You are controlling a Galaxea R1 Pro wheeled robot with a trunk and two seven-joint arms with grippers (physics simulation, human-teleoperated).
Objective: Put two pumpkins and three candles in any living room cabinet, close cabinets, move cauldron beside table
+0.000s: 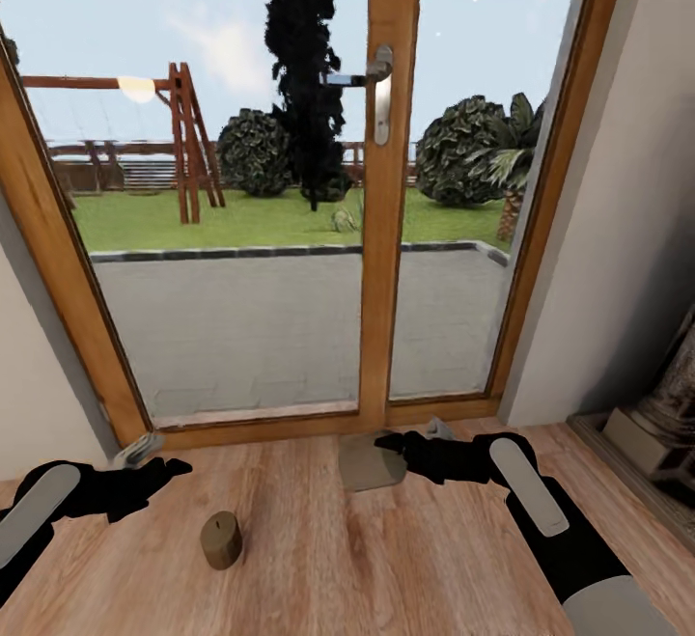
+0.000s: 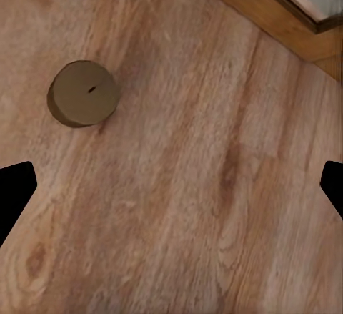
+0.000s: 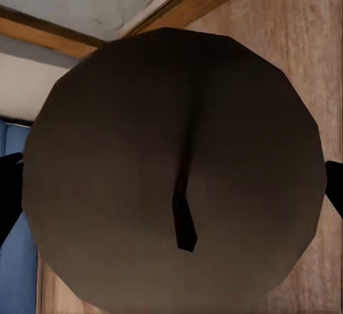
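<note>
A short brown candle (image 1: 221,539) stands upright on the wood floor just in front of my left gripper (image 1: 159,460). That gripper is open and hovers above the floor, with the candle (image 2: 82,94) off to one side of its fingers and nothing between them. My right gripper (image 1: 401,448) is shut on a second candle (image 1: 370,463), grey-brown and held tilted above the floor near the door frame. From the right wrist, this candle's dark round top and wick (image 3: 175,178) sit between the two fingertips (image 3: 8,192).
A wood-framed glass patio door (image 1: 391,231) with a metal handle (image 1: 380,96) stands straight ahead, with white walls on both sides. A stone ornament on a plinth (image 1: 661,419) sits at the right edge. Bare wood floor (image 1: 386,568) lies between the arms.
</note>
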